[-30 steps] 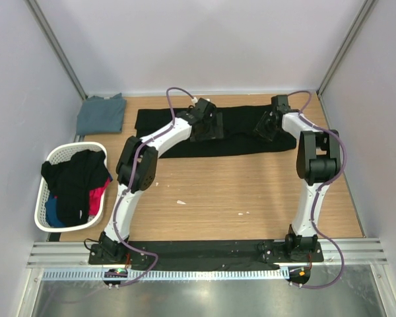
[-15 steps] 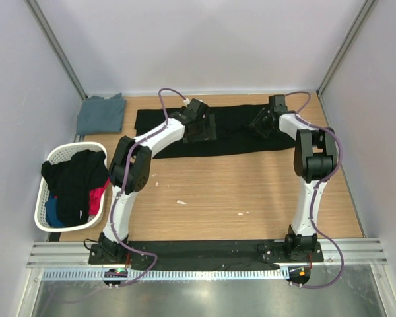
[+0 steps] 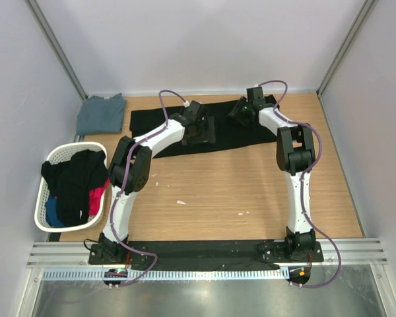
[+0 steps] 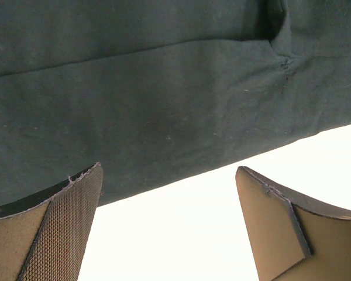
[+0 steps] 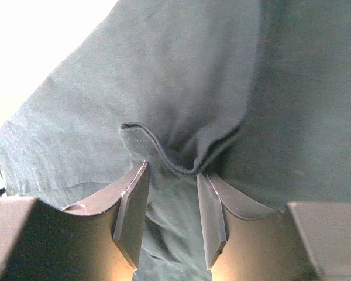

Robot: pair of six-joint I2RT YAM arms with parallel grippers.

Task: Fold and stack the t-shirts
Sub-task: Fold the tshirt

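The black t-shirt (image 3: pixel 152 123) lies flat across the back of the table. Its right end is lifted and drawn leftward. My right gripper (image 3: pixel 238 109) is partly closed on a bunched fold of it; in the right wrist view the cloth (image 5: pixel 181 70) is pinched between the fingers of the right gripper (image 5: pixel 172 170). My left gripper (image 3: pixel 202 131) is open above the shirt's near edge. In the left wrist view the left gripper (image 4: pixel 164 175) is spread wide and empty, with the shirt (image 4: pixel 164 88) just beyond. The folded slate grey-blue t-shirt (image 3: pixel 101 113) lies at the back left corner. No starburst mark shows.
A white laundry basket (image 3: pixel 47 160) with dark, pink and blue clothes stands at the left edge. Bare wooden table (image 3: pixel 218 191) lies between the shirt and the arm bases. Grey walls close in on three sides.
My right gripper has moved left along the back, pulling the black shirt's right end with it, so the shirt spans less width. My left gripper has shifted slightly left and stays open.
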